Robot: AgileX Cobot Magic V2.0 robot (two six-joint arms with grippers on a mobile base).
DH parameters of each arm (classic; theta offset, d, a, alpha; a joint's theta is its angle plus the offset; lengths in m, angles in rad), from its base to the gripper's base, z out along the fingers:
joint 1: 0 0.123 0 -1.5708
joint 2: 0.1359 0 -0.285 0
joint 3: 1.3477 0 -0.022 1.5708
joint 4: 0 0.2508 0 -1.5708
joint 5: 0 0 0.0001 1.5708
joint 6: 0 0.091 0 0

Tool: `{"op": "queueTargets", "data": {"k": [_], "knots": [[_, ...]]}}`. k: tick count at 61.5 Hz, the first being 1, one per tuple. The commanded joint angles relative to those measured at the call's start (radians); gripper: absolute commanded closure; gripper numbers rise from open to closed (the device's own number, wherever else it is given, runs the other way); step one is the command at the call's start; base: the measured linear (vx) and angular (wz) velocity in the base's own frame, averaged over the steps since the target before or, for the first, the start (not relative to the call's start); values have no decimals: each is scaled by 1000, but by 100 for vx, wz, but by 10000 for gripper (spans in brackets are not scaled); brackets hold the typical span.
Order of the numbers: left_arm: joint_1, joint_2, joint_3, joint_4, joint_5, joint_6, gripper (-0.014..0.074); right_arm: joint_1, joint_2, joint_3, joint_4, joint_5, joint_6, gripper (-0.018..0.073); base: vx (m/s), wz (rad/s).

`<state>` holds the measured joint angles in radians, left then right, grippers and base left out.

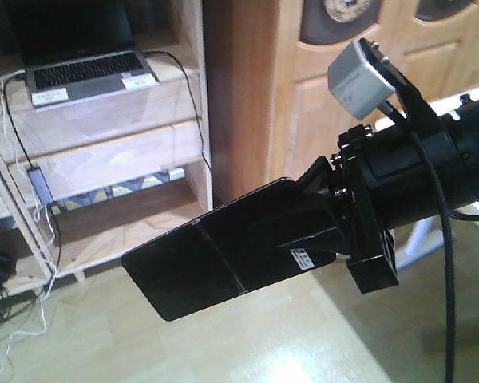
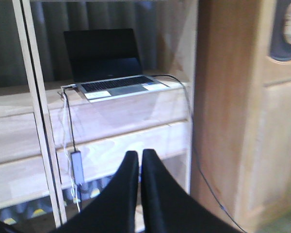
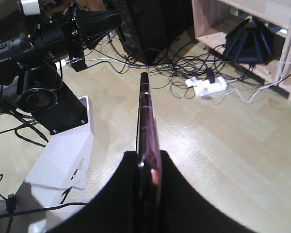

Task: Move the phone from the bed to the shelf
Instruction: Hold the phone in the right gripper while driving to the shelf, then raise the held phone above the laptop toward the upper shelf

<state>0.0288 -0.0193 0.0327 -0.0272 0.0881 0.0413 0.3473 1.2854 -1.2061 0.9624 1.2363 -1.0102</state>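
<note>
– Black glossy slab in the front cam, is it the phone [image 1: 215,255]?
– Yes. Thin rectangle w/ a seam [image 1: 221,259] across the middle and a small white sticker [image 1: 305,259] near the held end. The right gripper [image 1: 303,219] pinches it by one short end, both fingers pressed on its flat faces.
– Where is it exactly?
– In the air, above the pale wood floor [image 1: 303,343], touching nothing but the fingers. It is tilted, w/ the free end lower and pointing toward the shelf [image 1: 120,104], but apart from it. The right wrist cam gives the phone [image 3: 145,111] edge-on, w/ a pinkish edge, clamped betw. the two black fingers of the right gripper [image 3: 148,158].
– And the other arm?
– The left gripper [image 2: 139,154] holds nothing. Its fingers [image 2: 121,194] are pressed together, only a thin slit betw. the tips. It faces the shelf [image 2: 116,116]. The right wrist cam shows the left gripper [image 3: 114,19] too, tips together.
– Anything on the shelf?
– An open grey laptop [image 1: 84,76] on an upper board, screen dark. Cables go down the front to a small grey adapter [image 1: 40,185]. The left wrist cam shows the same laptop [image 2: 111,73] and adapter [image 2: 77,167]. On the floor near the shelf's foot lie a white power strip [image 3: 208,86] and many black cables [image 3: 174,68]. Right of the shelf stands a brown wooden door [image 1: 319,120].
</note>
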Motion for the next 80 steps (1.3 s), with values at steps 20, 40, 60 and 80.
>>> {"op": "queueTargets", "data": {"k": [20, 40, 60, 80], "knots": [[-4, -7, -25, -10, -72, -9, 595, -2, -26, -25, 81, 49, -3, 561, 45, 19], [-4, -7, -25, -10, -72, -9, 595, -2, -26, -25, 81, 49, -3, 561, 41, 28], [-4, -7, -25, -10, -72, -9, 595, -2, -26, -25, 81, 49, -3, 561, 37, 33], [-4, -7, -25, -10, -72, -9, 595, -2, -26, -25, 81, 49, -3, 561, 31, 26]]}}
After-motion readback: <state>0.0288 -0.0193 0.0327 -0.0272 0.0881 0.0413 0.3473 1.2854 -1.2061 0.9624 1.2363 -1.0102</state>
